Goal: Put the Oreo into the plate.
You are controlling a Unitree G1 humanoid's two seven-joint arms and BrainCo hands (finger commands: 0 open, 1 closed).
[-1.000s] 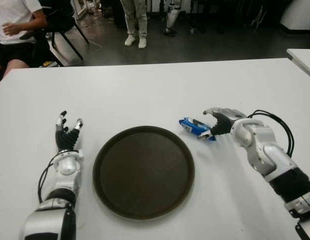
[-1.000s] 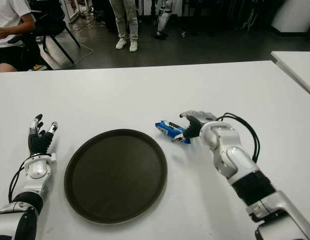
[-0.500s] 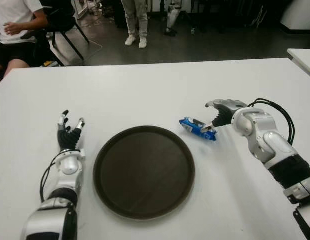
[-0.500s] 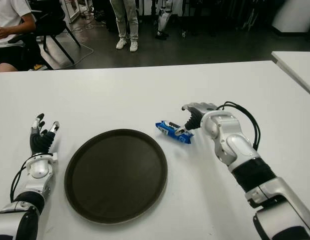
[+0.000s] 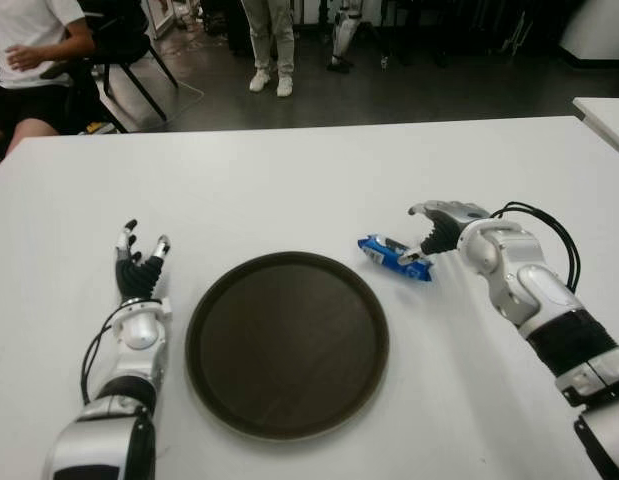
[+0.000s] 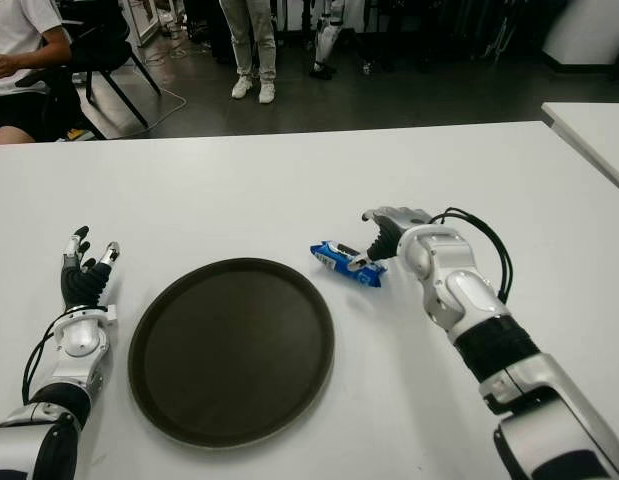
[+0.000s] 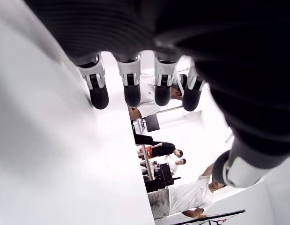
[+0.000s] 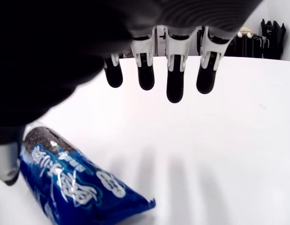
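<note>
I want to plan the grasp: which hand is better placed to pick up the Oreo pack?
The right hand: it is open just beside the Oreo pack. The left hand is beyond the plate.

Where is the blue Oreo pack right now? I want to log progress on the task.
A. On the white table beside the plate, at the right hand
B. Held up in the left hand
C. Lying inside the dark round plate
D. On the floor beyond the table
A: the Oreo pack lies on the white table just outside the plate rim, with the right hand open above its end, not gripping it.
</note>
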